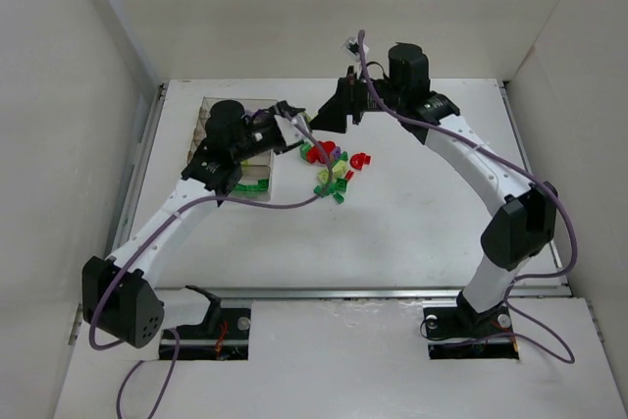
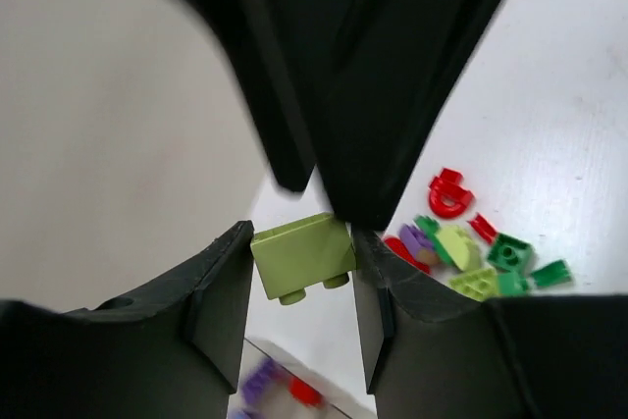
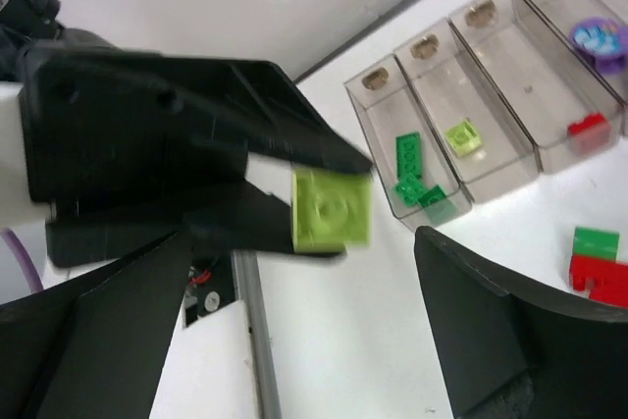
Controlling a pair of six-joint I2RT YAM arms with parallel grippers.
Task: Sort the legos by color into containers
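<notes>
Left wrist view: left gripper (image 2: 299,282) pinches lime brick (image 2: 299,250) between both fingers, raised off table (image 2: 98,95) near the loose legos (image 2: 471,257). Right gripper (image 3: 304,277) spread wide, gripping nothing, close to that brick.

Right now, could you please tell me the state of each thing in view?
Left gripper: shut on a lime brick.
Right gripper: wide open, empty.
Clear tray: upright, a few bricks in its compartments.
Loose legos: heaped unsorted on the table.
</notes>
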